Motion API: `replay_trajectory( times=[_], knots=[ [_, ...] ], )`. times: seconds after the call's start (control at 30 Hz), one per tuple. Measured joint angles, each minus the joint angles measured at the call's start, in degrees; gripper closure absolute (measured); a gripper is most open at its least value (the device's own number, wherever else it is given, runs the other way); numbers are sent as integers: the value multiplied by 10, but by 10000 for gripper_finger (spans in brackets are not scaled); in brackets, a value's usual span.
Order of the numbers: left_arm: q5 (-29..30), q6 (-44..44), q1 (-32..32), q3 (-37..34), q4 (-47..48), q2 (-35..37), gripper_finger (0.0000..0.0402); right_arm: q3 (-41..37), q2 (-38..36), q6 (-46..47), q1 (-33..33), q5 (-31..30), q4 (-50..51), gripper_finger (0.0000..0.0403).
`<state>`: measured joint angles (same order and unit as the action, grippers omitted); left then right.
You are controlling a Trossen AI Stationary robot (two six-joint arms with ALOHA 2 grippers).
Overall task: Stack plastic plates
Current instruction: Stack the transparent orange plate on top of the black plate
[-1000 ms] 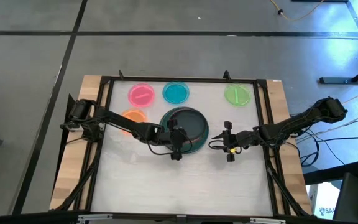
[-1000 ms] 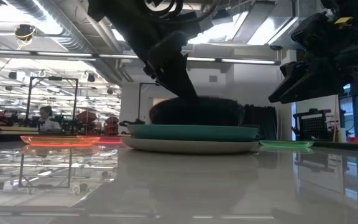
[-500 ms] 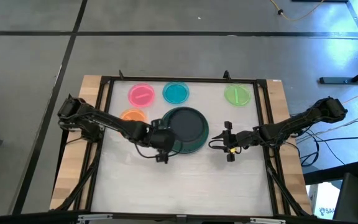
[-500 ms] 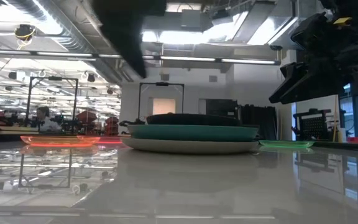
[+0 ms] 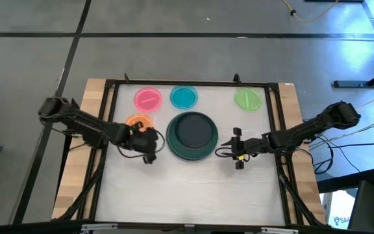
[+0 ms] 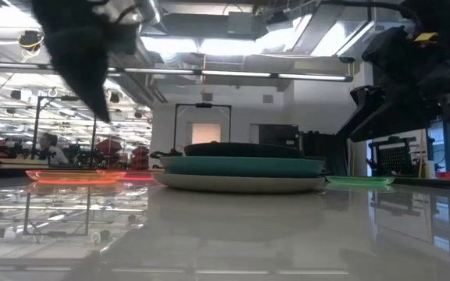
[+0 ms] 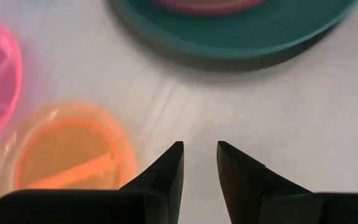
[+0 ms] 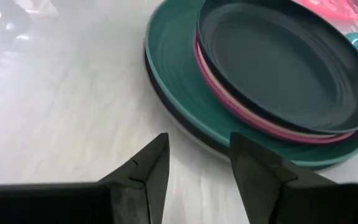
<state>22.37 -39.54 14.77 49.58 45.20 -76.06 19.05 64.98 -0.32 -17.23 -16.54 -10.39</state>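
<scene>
A stack of plates point(image 5: 191, 135) stands mid-table: grey at the bottom, then teal point(image 8: 185, 93), a magenta rim point(image 8: 229, 99), and black on top point(image 8: 278, 62). The low view shows the stack point(image 6: 241, 168) lying flat. Small orange point(image 5: 139, 121), pink point(image 5: 148, 99), blue point(image 5: 184, 97) and green point(image 5: 247, 99) plates lie on the table. My left gripper point(image 5: 149, 145) hovers left of the stack, beside the orange plate point(image 7: 67, 155), slightly open and empty. My right gripper point(image 5: 237, 149) is open and empty to the right of the stack.
A black frame point(image 5: 174, 83) borders the white table top. The three small plates line the far edge. Bare table lies along the near side point(image 5: 187, 188). Both arms hang above table level in the low view, the left arm point(image 6: 84, 55) and the right arm point(image 6: 412, 78).
My left gripper has drawn away from the near-left rim of the stack toward the table's left edge and now stands beside the orange plate. The black plate, blurred under the gripper a second ago, lies flat on top of the stack.
</scene>
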Motion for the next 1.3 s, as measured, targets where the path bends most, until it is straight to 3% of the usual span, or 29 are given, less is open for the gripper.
replay_trajectory(
  times=[0.17,0.4,1.17,1.3],
  knots=[
    [2,-51,-15,-97,-35,58,312,0,14,-4,0,-9,-9,244],
    [1,-50,-32,-165,-104,45,312,0,17,-15,0,-9,-28,244],
    [46,-42,-51,-269,-228,42,313,0,17,-15,0,-9,-24,244],
    [52,-34,-51,-269,-231,42,330,0,17,-15,0,-9,-24,244]
  ],
)
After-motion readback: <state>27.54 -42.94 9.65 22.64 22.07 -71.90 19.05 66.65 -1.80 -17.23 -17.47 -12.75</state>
